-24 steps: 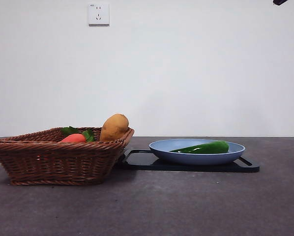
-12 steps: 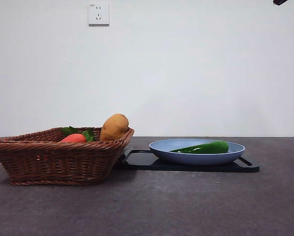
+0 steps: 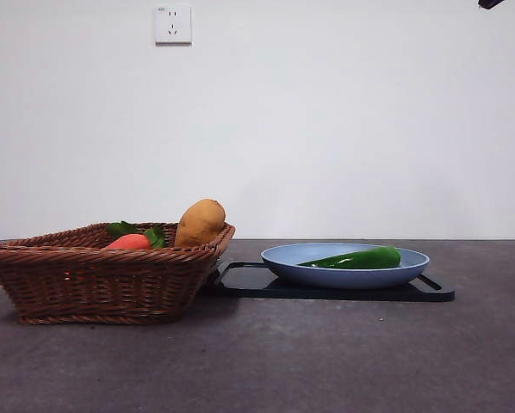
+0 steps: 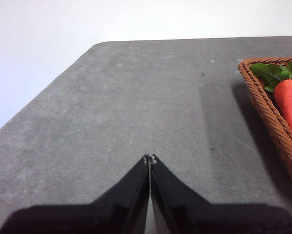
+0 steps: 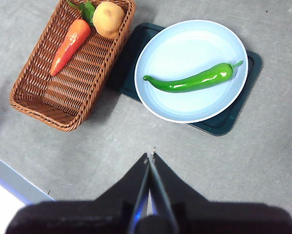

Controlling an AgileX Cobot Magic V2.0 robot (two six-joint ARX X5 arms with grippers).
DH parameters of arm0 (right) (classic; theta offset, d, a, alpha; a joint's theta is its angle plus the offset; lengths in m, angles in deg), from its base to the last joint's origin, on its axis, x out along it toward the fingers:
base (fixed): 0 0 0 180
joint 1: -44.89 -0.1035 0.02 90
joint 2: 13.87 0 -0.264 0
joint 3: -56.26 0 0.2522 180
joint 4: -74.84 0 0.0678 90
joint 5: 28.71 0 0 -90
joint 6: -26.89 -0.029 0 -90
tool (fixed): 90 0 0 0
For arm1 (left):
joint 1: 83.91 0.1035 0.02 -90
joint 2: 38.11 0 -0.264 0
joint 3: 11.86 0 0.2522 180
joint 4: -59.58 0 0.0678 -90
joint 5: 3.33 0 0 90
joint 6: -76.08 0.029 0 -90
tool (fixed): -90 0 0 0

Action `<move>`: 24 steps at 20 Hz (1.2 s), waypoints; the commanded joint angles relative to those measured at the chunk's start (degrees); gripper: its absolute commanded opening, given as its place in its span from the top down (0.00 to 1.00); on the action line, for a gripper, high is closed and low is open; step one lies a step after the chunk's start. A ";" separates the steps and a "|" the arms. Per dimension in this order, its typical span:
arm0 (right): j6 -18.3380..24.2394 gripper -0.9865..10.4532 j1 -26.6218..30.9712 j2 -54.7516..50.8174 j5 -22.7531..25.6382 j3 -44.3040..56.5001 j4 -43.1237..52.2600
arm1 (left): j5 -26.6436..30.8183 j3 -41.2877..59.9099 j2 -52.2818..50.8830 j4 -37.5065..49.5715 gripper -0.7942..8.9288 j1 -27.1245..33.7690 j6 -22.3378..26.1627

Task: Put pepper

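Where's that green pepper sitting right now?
The pepper lies across the blue plate, which rests on a dark tray beside the wicker basket; in the front view the plate is to the right of the basket.

We see one pepper (image 5: 192, 81), one carrot (image 5: 70, 45), one potato (image 5: 108, 18), one basket (image 5: 42, 100), one plate (image 5: 158, 46), one tray (image 5: 223, 122).

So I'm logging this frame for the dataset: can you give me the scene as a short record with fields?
pepper: long glossy green pepper lying in the light blue round plate
plate: on the dark rectangular tray
basket: brown wicker basket holding an orange carrot and a tan potato
left gripper: shut, over bare table
right gripper: shut, high above bare table
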State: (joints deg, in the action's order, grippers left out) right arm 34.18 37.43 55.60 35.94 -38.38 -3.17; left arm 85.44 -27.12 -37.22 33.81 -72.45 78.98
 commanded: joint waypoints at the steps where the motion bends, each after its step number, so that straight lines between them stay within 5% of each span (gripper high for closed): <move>1: -0.17 0.91 -0.04 0.63 -0.02 -1.07 0.42 | -0.52 0.09 -0.17 -0.92 0.91 0.24 -0.59; 12: -0.17 0.91 -0.02 0.63 0.00 -1.07 0.39 | -0.52 0.09 -0.17 -0.92 0.91 0.24 -0.57; 14: 3.21 0.91 0.57 0.63 0.22 -1.05 0.85 | -0.52 0.09 -0.17 -0.92 0.91 0.24 -0.59; 19: 4.55 0.91 4.59 -7.93 -0.26 4.26 14.82 | -0.52 0.09 -0.17 -0.92 0.91 0.24 -0.59; 24: 2.14 0.91 11.37 -25.49 -0.17 25.27 34.18 | -0.52 0.09 -0.17 -0.92 0.91 0.24 -0.59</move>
State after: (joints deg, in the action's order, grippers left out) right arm 37.17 48.83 29.99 35.77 -13.82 30.40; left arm 85.41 -27.12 -37.22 33.81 -72.45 78.95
